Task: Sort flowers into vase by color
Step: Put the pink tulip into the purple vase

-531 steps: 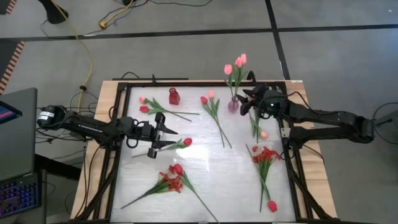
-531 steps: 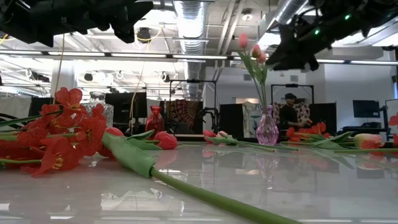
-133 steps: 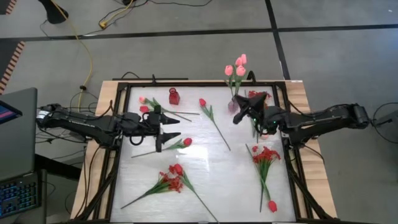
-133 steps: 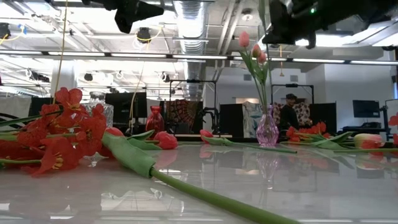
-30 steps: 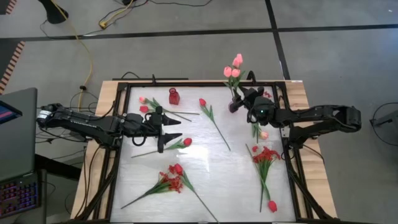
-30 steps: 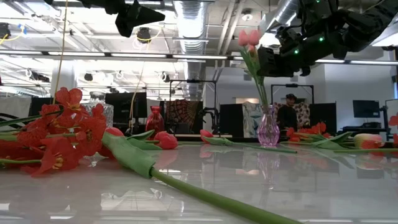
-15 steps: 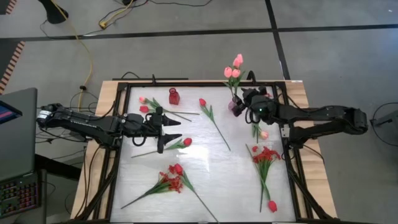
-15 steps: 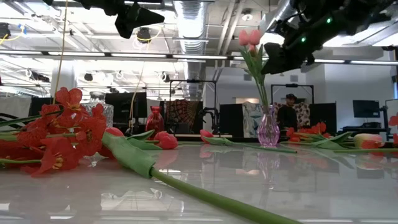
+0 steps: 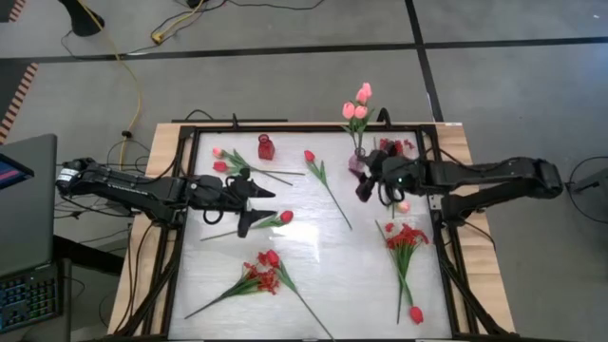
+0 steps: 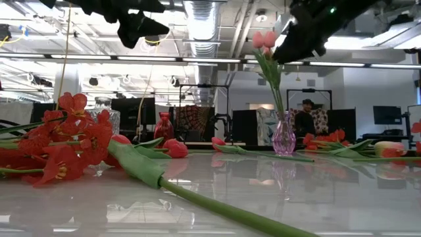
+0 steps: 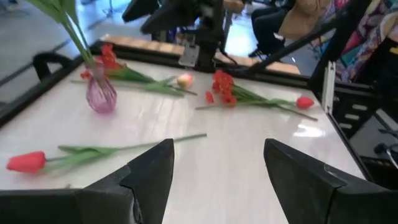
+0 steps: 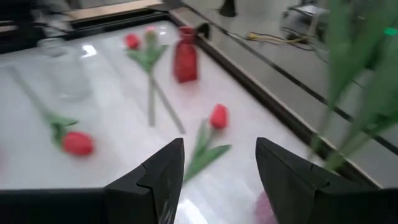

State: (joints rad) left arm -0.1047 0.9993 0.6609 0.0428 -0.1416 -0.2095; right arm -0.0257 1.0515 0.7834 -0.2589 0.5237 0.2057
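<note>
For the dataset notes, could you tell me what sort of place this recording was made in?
Most likely a robotics lab or workshop: exposed ceiling ducts and strip lights overhead, a framed test table on a concrete floor with cables trailing, and a laptop beside it.

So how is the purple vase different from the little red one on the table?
The purple vase is clear tinted glass and holds pink tulips; the red vase is a darker red and stands empty. The purple one stands close to the right gripper, the red one nearer the left gripper. Both stand upright near the table's far edge.
</note>
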